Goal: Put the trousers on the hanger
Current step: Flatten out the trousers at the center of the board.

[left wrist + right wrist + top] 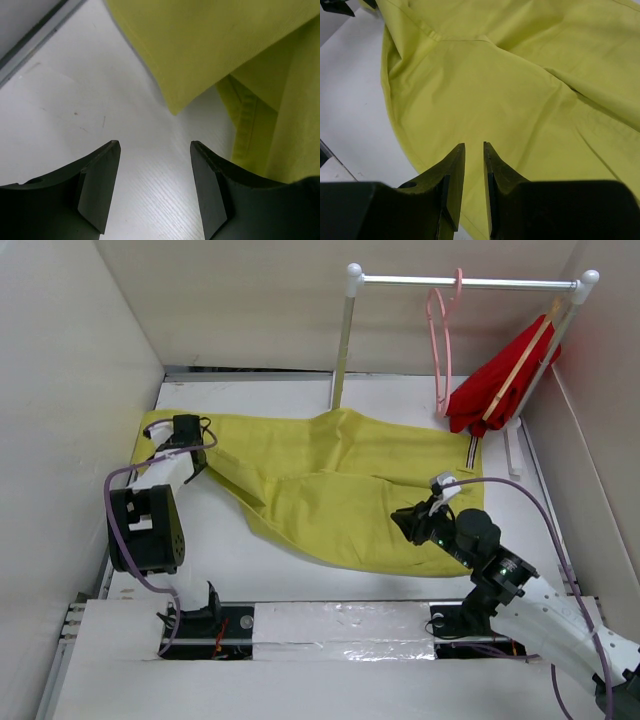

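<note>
We find the trousers (330,480) lying spread flat on the white table (300,580), running from the far left corner across to the foot of the clothes rail (470,282) on the right. The hanger (440,350) hangs by its hook from that rail, bare and apart from the trousers. Beside it on the rail hangs a red garment (495,390) on a wooden hanger (520,360).

The left gripper (155,145) stands at the trousers' far left end. Its jaws are well apart and hold nothing, with bare table between them and a corner of the cloth just beyond the fingertips.

The right gripper (473,146) hovers well above the near edge of the trousers. Its jaws are drawn to a narrow slit, with yellow cloth showing through it. No fabric is pinched there.
</note>
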Available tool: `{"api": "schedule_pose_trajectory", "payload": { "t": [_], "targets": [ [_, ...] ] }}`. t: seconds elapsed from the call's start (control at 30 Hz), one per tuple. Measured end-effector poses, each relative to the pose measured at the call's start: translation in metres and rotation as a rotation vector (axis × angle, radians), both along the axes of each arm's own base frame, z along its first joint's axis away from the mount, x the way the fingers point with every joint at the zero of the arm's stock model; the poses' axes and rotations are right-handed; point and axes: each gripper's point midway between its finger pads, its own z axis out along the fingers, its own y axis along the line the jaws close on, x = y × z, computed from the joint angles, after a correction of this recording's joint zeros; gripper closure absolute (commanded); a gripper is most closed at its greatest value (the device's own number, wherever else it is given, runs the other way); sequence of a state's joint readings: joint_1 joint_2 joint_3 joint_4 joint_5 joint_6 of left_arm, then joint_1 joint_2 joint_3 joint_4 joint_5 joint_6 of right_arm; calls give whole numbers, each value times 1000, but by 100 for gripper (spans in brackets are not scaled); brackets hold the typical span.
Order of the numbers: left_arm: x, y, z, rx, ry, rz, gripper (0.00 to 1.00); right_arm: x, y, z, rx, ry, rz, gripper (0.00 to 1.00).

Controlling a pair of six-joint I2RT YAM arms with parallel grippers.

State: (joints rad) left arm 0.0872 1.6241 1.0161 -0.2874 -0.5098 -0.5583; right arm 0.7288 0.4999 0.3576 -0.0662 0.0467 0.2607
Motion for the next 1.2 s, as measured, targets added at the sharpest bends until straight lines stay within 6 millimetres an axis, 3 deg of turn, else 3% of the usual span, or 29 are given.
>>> {"api": "schedule_pose_trajectory", "payload": {
  "t": [0.17,0.43,0.47,0.5,0.53,0.77,0.87,1.0,1.13,1.2],
  "targets": [
    [12,12,8,67,-3,20,50,2,2,3,7,-10,3,73],
    [16,23,-16,127,90,26,58,2,3,3,7,-11,3,73],
    [17,24,-19,133,99,27,70,2,3,3,7,-11,4,73],
    [18,26,-20,141,107,26,89,2,3,3,7,-11,3,73],
    [18,26,-20,142,104,30,97,2,3,3,7,-11,3,73],
    [21,31,2,182,75,17,100,2,3,1,5,-9,4,73],
    [21,29,36,196,9,3,100,2,3,-2,3,-6,7,73],
    [9,7,114,163,-216,-58,100,1,4,-3,4,-4,17,73],
    [-33,-29,216,111,-511,-159,100,-1,7,-1,10,-9,32,73],
    [-63,-32,259,108,-620,-168,100,-3,8,1,14,-14,37,73]
  ]
}}
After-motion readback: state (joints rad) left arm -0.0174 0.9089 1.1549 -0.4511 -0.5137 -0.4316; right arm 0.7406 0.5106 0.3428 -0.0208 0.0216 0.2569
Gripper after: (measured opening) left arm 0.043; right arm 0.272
